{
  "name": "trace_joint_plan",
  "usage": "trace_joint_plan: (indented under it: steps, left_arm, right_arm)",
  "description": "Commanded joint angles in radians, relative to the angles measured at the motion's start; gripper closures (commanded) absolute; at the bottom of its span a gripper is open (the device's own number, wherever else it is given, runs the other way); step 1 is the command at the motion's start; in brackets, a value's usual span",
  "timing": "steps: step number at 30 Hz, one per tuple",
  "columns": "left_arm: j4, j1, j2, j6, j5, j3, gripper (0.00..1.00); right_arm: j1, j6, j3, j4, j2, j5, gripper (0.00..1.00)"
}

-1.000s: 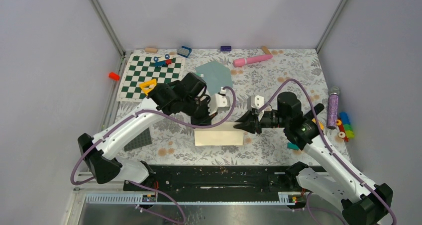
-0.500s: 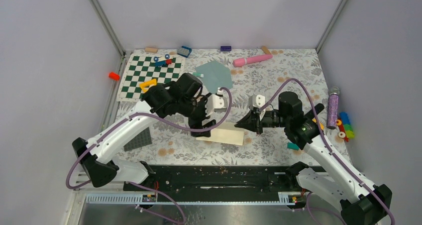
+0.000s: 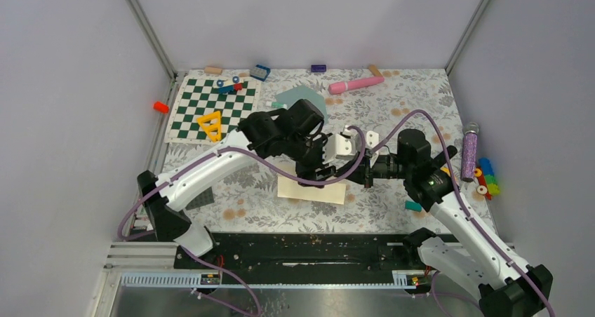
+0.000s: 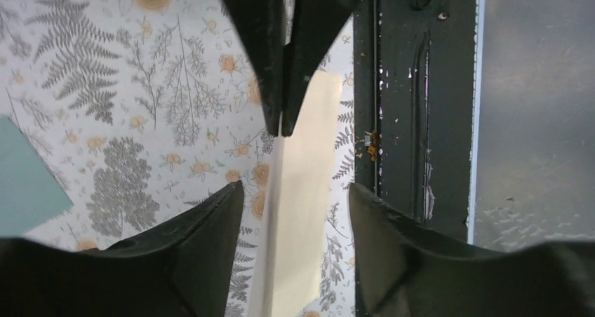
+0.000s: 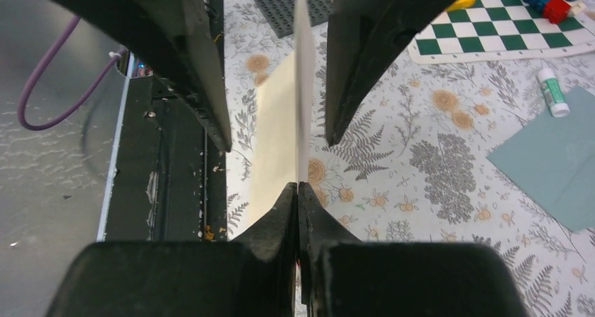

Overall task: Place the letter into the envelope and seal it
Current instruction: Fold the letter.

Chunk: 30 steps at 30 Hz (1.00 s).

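The cream letter [image 3: 309, 192] is held folded above the floral cloth near the front edge, and its upper leaf [image 5: 302, 85] stands up on edge. My right gripper [image 5: 298, 187] is shut on that raised leaf at its right end [image 3: 345, 174]. My left gripper [image 4: 295, 191] is open and straddles the same leaf [image 4: 275, 191] from the opposite side, its fingers [image 5: 200, 85] not touching the paper. The two grippers face each other tip to tip. The grey-teal envelope [image 3: 307, 101] lies flat further back, partly hidden by the left arm, with its corner [image 4: 24, 184] also in the left wrist view.
A green-and-white chequered board [image 3: 210, 106] with small blocks sits at the back left. A glue stick [image 5: 552, 92] lies by the envelope. A dark studded plate [image 3: 200, 196] is at the front left, a pink cylinder [image 3: 356, 85] at the back, a purple tube [image 3: 469, 152] and coloured blocks [image 3: 485, 178] at the right. A black rail [image 3: 309, 250] runs along the near edge.
The left gripper let go of the letter, opened, and swung right to straddle the raised leaf. The right gripper shut on the letter's right edge.
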Motion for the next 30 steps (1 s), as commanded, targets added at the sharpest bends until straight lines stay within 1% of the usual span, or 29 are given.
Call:
trace_joint_plan:
  steps: [1,7,9,16,19,27,30]
  left_arm:
    - [0.009,-0.005,0.017,-0.011,-0.034,0.067,0.48]
    - [0.026,-0.005,0.000,-0.019,-0.059,0.037,0.81]
    - [0.036,-0.005,-0.014,-0.021,-0.076,0.019,0.89]
    - [0.040,-0.002,-0.073,-0.011,-0.122,-0.046,0.89]
    - [0.047,0.005,-0.105,-0.005,-0.136,-0.075,0.86]
    - [0.047,0.040,-0.171,0.014,-0.158,-0.143,0.90]
    - [0.047,0.061,-0.202,0.017,-0.162,-0.166,0.89]
  right_arm:
    - [-0.011,0.012,-0.008,0.039,-0.020,-0.041,1.00]
    - [-0.014,0.003,-0.017,0.037,-0.030,-0.046,1.00]
    - [-0.016,0.006,-0.017,0.038,-0.032,-0.048,1.00]
    - [-0.025,0.009,-0.015,0.039,-0.037,-0.048,1.00]
    - [-0.031,0.009,-0.017,0.040,-0.039,-0.050,1.00]
    - [-0.039,0.012,-0.016,0.039,-0.036,-0.056,1.00]
    - [-0.045,0.015,-0.015,0.039,-0.036,-0.057,1.00]
